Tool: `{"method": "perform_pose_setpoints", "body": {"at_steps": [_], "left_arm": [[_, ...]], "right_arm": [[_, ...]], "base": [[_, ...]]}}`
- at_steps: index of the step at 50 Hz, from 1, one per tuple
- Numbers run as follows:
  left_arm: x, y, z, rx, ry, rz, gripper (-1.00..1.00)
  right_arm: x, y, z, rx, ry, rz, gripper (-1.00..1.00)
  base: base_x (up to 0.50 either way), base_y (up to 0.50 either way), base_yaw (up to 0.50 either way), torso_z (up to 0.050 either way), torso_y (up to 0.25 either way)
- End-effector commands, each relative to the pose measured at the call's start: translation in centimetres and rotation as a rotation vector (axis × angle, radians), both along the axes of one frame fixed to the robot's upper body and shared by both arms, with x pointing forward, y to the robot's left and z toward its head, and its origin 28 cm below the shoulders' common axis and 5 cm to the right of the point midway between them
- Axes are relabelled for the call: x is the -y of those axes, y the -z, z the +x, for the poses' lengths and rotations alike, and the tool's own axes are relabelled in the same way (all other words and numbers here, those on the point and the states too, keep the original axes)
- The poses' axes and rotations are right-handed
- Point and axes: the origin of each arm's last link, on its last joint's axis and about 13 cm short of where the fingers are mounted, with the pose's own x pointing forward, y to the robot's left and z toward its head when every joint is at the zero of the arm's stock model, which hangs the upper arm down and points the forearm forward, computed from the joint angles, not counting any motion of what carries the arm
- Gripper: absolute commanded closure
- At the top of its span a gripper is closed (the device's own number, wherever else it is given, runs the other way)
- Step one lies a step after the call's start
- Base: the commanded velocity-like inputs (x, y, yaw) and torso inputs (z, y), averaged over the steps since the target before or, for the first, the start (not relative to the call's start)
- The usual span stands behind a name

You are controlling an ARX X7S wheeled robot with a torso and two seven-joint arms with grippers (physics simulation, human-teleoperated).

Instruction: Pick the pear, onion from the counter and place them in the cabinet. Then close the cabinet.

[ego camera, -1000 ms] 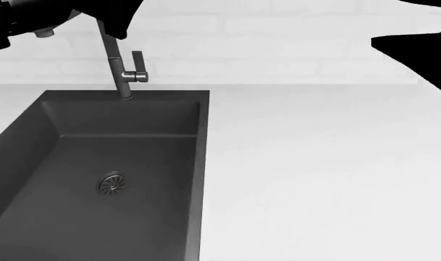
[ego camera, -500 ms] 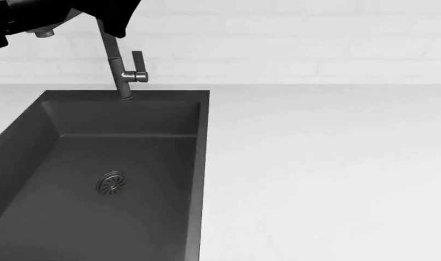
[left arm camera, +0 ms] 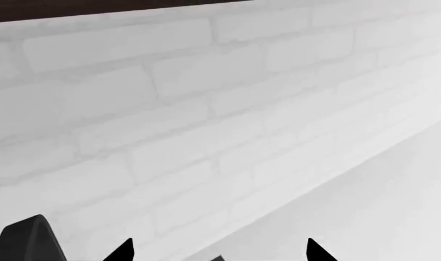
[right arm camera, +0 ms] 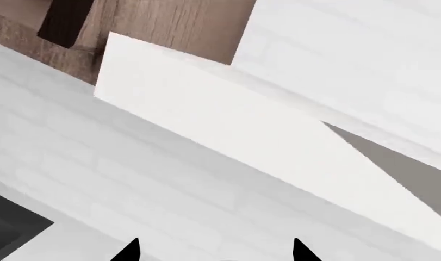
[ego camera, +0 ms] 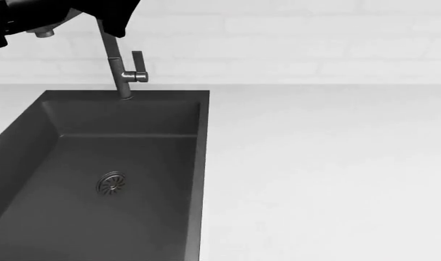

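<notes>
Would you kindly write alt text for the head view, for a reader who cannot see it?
A dark grey sink with a round drain is set into a bare white counter. A grey faucet stands at its back edge before a white brick wall, and part of the black left arm fills the upper-left corner.

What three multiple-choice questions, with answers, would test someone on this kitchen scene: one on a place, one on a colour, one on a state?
1. In the head view, where is the sink set in the counter?
A. At the left
B. At the right
C. In the middle

2. What colour is the sink?
A. White
B. Wood brown
C. Dark grey

3. How is the left gripper?
A. Shut on a pear
B. Open, holding nothing
C. Shut on an onion

Answers: 1 A, bare white counter fills the right side. 2 C, the basin is dark against the white top. 3 B, its wrist view shows the fingertips apart with only wall beyond.
</notes>
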Motion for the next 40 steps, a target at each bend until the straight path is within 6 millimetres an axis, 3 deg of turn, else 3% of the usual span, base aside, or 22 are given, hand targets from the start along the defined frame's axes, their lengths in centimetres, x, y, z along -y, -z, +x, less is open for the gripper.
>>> {"method": "perform_pose_setpoints", "body": {"at_steps": [1,22,40], "left_arm": [[0.0,0.0,0.0,0.000,0.001,0.000,-1.00],[0.0,0.0,0.1,0.003,0.001,-0.003,-1.00],[0.0,-0.2,0.0,0.006,0.004,-0.002,-1.00]], "right_arm": [[0.3,-1.1,-0.9,0.065,0.092,0.030,-1.00],[-0.7,-4.7,-2.9,0.255,-0.022,-0.036,-1.00],[-2.0,-9.1,-4.5,0.409,-0.051,-0.124,-1.00]], "base": [[0.00,0.00,0.00,0.000,0.000],[0.00,0.00,0.00,0.000,0.000],[0.00,0.00,0.00,0.000,0.000]]}}
